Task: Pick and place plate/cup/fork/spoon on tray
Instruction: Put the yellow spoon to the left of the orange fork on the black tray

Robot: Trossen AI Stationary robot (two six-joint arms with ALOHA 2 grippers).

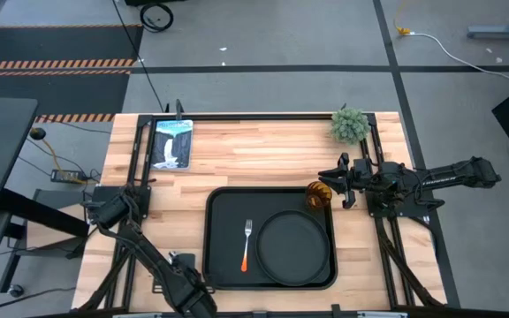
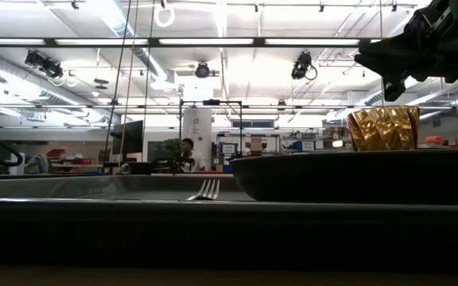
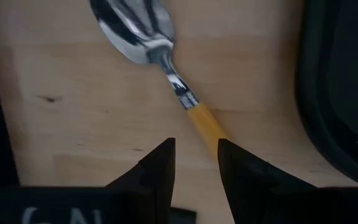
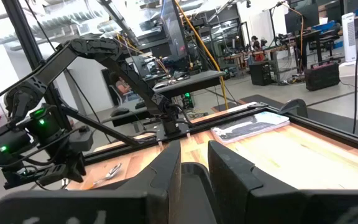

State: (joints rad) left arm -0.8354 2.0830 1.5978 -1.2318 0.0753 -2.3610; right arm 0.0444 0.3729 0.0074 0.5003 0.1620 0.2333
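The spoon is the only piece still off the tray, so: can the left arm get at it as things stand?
Probably yes. The left gripper hangs right over the spoon with fingers parted above its orange handle, which lies on bare table beside the tray, nothing between.

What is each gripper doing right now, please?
Left gripper: open, above the spoon handle on the table, not yet gripping.
Right gripper: open, empty, raised near the cup.

Grey floor (image 1: 263, 88) under long ceiling strip lights (image 2: 213, 41).
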